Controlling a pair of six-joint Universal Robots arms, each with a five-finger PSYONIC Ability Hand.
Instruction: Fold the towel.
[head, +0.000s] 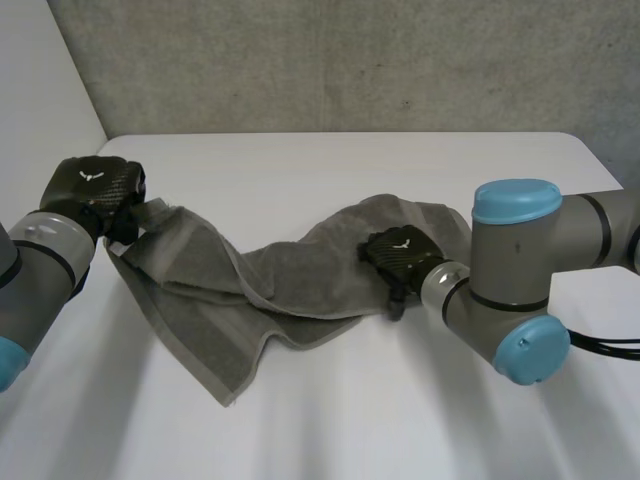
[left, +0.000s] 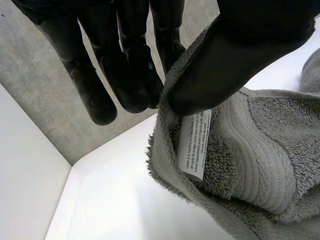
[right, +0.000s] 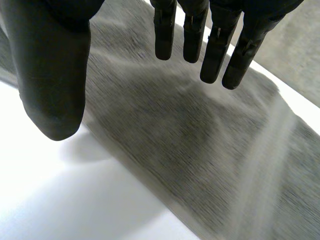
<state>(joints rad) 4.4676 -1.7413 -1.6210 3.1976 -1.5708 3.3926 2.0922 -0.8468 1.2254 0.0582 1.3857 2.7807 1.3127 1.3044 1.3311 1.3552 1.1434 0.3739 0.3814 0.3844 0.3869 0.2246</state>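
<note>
Grey towel (head: 280, 285) lies rumpled across the table (head: 330, 170); left hand (head: 95, 185) pinches its labelled corner, right hand (head: 400, 255) has straight fingers, holding nothing.

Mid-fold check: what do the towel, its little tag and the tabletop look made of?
The grey rectangular towel looks like looped terry cloth, probably cotton: fuzzy, matt pile with a flatter ribbed band. The white printed care tag seems to be thin, smooth fabric or satin ribbon. The white table looks hard and smooth, possibly laminate.
</note>
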